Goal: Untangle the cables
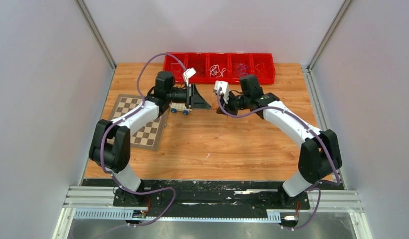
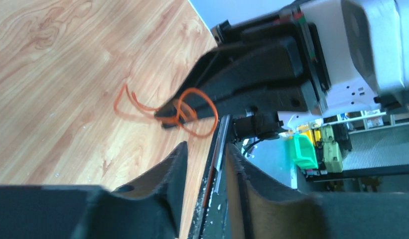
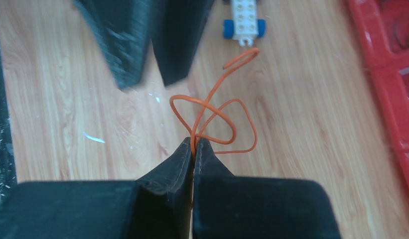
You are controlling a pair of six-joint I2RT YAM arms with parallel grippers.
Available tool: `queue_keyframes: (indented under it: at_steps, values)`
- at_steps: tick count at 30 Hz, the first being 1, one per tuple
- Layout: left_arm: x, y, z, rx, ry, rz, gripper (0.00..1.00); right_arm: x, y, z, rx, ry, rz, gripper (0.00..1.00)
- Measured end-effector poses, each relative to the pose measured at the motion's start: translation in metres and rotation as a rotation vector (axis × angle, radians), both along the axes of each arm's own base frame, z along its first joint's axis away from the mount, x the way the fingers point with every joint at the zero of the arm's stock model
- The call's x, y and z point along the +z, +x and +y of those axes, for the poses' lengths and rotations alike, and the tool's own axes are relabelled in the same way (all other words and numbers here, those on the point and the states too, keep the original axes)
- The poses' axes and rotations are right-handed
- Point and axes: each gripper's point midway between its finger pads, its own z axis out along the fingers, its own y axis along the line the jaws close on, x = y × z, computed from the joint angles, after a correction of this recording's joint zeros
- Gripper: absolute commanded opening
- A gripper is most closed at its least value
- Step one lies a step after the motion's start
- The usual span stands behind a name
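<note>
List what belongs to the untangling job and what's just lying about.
Job: orange cable, pinched in right gripper; left gripper, open beside it; other cables in the red bins.
Lying about: toy car; chessboard mat.

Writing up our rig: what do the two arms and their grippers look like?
The left arm and right arm have white links, black joints and a trailing purple hose each. The left gripper and right gripper each have two black wedge-shaped fingers.

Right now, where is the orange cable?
In the right wrist view the orange cable is pinched in the right pincer above the table, its loose end reaching toward the toy car, the open left pincer close opposite.
</note>
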Motion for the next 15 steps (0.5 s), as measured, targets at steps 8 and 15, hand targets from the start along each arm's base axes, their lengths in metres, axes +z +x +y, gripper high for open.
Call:
queue_keyframes:
  at_steps: [8,15]
  values:
    - [0.021,0.037,0.017,0.104,0.036,-0.133,1.0,0.019,0.069,-0.099,-0.339,0.055,0.046,0.0]
    - [0.018,0.065,0.049,0.223,0.1,-0.182,1.0,0.058,0.179,-0.185,-0.652,0.169,-0.03,0.0]
